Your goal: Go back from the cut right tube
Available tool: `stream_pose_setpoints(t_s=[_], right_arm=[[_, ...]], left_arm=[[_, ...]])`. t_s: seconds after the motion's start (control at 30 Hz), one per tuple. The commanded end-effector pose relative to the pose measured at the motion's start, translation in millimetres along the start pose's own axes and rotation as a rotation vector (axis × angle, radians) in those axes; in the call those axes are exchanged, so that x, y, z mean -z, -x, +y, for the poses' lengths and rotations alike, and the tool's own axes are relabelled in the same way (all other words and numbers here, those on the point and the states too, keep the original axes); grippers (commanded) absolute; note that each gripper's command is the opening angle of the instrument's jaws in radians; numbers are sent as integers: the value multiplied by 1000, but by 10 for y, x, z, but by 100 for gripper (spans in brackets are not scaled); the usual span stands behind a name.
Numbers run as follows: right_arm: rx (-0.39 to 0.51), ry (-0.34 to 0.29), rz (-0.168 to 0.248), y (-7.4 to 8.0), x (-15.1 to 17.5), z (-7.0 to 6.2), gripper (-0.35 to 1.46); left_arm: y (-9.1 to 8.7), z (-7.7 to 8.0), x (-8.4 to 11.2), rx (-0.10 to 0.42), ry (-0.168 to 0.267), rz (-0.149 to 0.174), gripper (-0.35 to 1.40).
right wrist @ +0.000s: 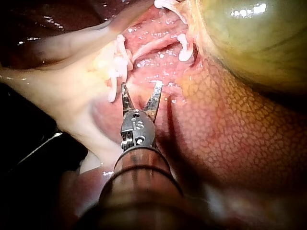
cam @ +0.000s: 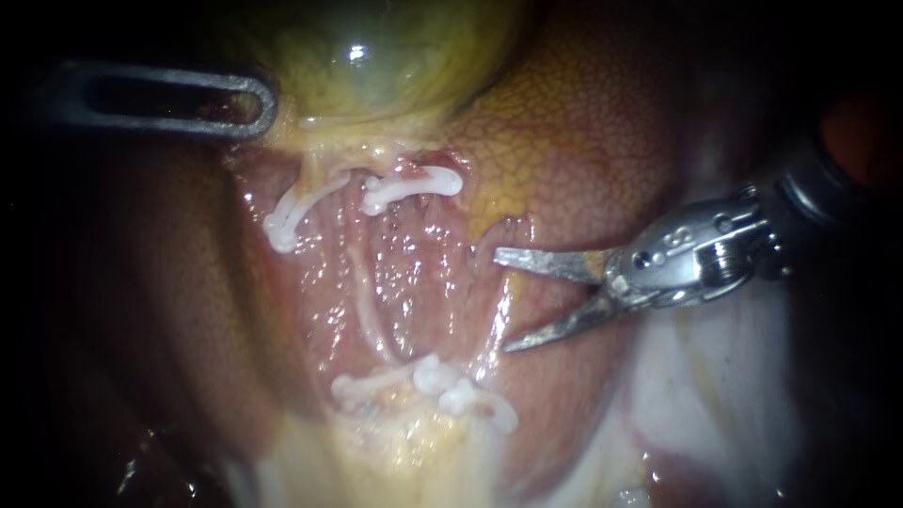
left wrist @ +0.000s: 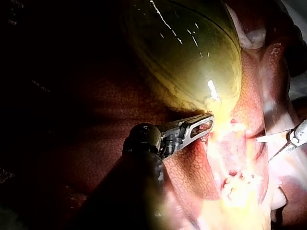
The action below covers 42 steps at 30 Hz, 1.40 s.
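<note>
This is a bench for surgery work; a shiny green gallbladder (cam: 376, 66) lies on red liver (cam: 583, 132); just below the gallbladder, little white clips (cam: 414, 185) pinch thin tubes (cam: 369, 301); my left instrument (cam: 266, 105) and my right instrument (cam: 503, 301) reach in near it.

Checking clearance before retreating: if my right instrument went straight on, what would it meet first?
Probably the wet pink tissue bed just ahead of the right instrument, before the thin tube; depth is unclear.
</note>
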Motion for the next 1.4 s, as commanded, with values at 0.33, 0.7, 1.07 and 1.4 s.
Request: stream_pose_setpoints(t_s=[0.33, 0.7, 1.07, 1.4], right_arm=[[-51, 42, -128, -4, 15, 0, 143], [-64, 36, -129, -7, 21, -5, 143], [-63, 31, -128, -6, 31, -5, 145], [-64, 31, -128, -8, 32, -6, 145]], left_arm=[[0, -1, -2, 0, 4, -2, -35], [-5, 1, -34, -2, 16, -14, -35], [-13, 10, -72, -9, 2, -9, -35], [-13, 11, -74, -9, 2, -9, -35]])
